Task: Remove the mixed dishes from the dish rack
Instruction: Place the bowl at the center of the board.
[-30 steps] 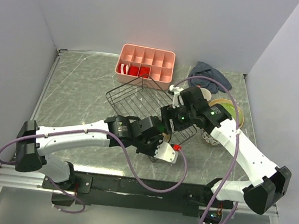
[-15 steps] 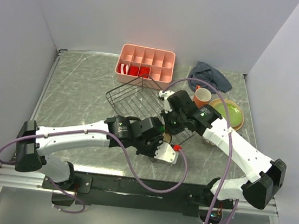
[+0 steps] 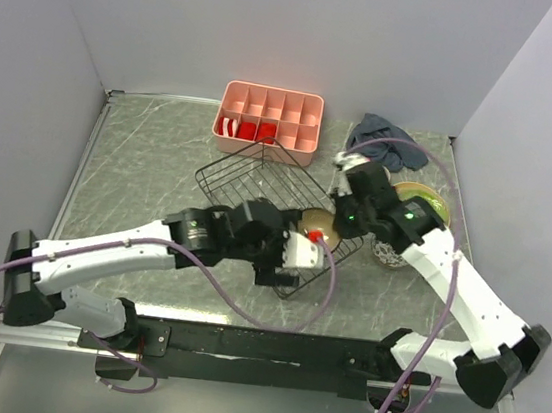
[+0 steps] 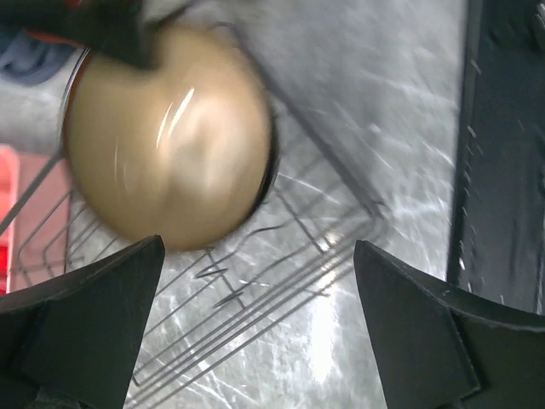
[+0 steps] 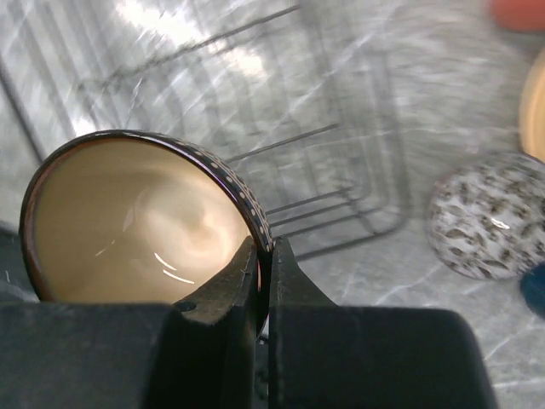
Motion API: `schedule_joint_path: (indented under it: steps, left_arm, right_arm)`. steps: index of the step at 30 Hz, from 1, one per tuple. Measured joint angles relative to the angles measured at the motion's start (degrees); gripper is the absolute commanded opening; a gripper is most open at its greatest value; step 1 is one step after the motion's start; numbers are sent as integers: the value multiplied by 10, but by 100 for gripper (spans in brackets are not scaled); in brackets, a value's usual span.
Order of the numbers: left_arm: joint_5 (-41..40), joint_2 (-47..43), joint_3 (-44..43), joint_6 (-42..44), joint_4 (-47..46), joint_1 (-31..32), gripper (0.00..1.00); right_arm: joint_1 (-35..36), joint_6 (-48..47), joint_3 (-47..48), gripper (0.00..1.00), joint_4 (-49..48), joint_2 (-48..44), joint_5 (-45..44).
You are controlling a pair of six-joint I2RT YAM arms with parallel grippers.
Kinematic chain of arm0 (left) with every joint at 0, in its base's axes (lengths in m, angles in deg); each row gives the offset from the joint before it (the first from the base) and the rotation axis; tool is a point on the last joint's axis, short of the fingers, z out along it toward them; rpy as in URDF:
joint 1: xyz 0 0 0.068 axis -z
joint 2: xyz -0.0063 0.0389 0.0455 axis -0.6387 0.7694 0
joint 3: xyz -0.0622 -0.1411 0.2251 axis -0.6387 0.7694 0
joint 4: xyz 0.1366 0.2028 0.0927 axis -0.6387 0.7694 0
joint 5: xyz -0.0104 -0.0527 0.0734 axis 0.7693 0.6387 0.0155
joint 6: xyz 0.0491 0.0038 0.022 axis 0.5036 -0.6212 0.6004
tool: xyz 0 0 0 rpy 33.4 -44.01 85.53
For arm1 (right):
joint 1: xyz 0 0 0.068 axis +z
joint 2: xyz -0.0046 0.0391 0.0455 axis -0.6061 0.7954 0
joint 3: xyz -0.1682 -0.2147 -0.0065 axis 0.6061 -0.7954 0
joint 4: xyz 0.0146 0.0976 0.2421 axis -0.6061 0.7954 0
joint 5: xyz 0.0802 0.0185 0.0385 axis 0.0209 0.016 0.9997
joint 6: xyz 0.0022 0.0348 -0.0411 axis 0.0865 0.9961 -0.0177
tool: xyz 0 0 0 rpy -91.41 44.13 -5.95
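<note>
The dark-brown bowl (image 5: 145,221), tan inside, is held tilted above the near right corner of the black wire dish rack (image 3: 249,178). My right gripper (image 5: 266,249) is shut on its rim, one finger inside and one outside. From above, the bowl (image 3: 314,221) lies between my right gripper (image 3: 336,212) and my left gripper (image 3: 308,250). In the left wrist view my left gripper (image 4: 255,285) is open over the rack wires (image 4: 255,290), just short of the bowl (image 4: 170,136) and holding nothing.
The white speckled bowl (image 5: 485,226) lies upside down on the table right of the rack, also seen from above (image 3: 388,251). Stacked plates (image 3: 426,203) sit behind it. A pink compartment tray (image 3: 269,120) and a grey cloth (image 3: 385,139) are at the back.
My left gripper has opened and moved up to the rack's corner. My right gripper has closed on the brown bowl's rim, and the bowl now shows between the two arms.
</note>
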Motion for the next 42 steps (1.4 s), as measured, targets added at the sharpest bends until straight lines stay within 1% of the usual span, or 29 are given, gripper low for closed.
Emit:
schedule_joint_path:
  steps: [3,7,11,17,20,24,29,32,37,42]
  left_arm:
    - [-2,-33,17,-32,-37,-38,99]
    - [-1,-72,48,-92,-92,-109,100]
    - [7,-103,86,-173,-140,-212,99]
    - [3,-130,138,-299,-176,-359,100]
    - [-17,-151,171,-351,-186,-411,99]
    - [-64,-191,209,-401,-185,-433,99]
    - [-120,-242,238,-446,-186,-437,100]
    - [-146,-261,247,-458,-188,-437,99]
    - [-178,-276,261,-459,-196,-437,99]
    - [-193,-284,278,-459,-199,-437,99]
  right_arm:
    - [-62,6,-10,0,-5,-36,2]
    - [-161,14,-47,0,-10,-89,4]
    - [-257,21,-89,0,-14,-127,3]
    - [-381,44,-148,0,-28,-147,21]
    - [-427,62,-179,0,-47,-149,21]
    - [-478,93,-223,0,-81,-149,39]
    - [-506,129,-253,0,-118,-139,47]
    - [-518,153,-262,1,-146,-123,54]
    - [-529,182,-286,4,-188,-94,57]
    - [-538,202,-315,8,-212,-65,61]
